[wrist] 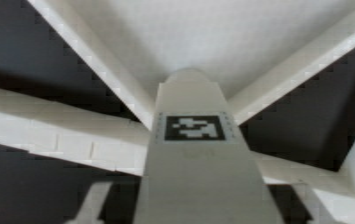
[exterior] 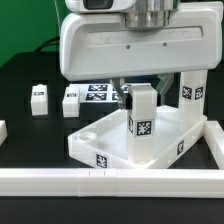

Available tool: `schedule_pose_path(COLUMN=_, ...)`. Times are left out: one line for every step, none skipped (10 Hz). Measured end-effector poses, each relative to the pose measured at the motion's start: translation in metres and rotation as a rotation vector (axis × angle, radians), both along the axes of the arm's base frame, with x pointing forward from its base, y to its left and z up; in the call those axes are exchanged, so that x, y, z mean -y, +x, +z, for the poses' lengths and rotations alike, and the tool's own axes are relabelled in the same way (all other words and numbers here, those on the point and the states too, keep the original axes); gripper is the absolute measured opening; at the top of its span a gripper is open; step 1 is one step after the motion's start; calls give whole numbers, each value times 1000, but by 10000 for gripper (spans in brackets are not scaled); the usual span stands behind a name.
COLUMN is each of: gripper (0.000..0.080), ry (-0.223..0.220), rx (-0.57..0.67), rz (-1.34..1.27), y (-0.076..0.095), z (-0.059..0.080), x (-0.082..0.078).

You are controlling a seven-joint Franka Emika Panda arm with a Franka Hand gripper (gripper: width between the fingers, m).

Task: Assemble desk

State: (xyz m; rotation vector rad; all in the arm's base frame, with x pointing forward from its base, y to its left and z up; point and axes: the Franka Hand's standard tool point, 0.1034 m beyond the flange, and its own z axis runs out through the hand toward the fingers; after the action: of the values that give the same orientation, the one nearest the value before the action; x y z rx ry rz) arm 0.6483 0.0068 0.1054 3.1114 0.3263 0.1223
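I look down on a black table (exterior: 35, 150). Along its near edge a long white rail (exterior: 110, 182) runs from left to right. At the right a second rail (exterior: 212, 140) meets it and runs toward the far side. Farther back the marker board (exterior: 97, 92) lies flat, tags up. At the far left stands a green backdrop (exterior: 20, 25).

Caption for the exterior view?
Gripper at top of upright leg on the tabletop; second leg stands at its corner, two loose legs nearby.
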Motion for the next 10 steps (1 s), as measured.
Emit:
schedule_pose_path(gripper=288, ry=8, rx=0, rz=-83, y=0, z=0, x=0)
schedule_pose_path(gripper=288, ry=18, rx=0, rz=-186, y=0, z=0, x=0)
schedule_pose_path(gripper=288, ry=27, rx=1, rz=-284, y=0, z=0, x=-1)
schedule_pose_path(gripper=288, ry=36, rx=1, rz=-366, y=0, z=0, x=-1)
schedule_pose_path(gripper=288, ry=57, rx=0, rz=-491, y=0, z=0, x=-2)
schedule_pose_path(gripper=289, ry=74, rx=0, rz=-585, y=1, z=0, x=-2)
schedule_pose_path(gripper=289, ry=81, rx=-1, rz=-667, y=0, z=-1, x=-3)
schedule_pose_path(gripper=289, ry=97, rx=-4, rz=-798, y=0, z=-1, x=-4)
schedule_pose_path(gripper=289, ry=105, rx=-5, rz=-898, y=0, z=-1, x=-5)
schedule_pose_path(gripper=289, ry=113, rx=-7, rz=-985, y=0, z=-1, x=-5)
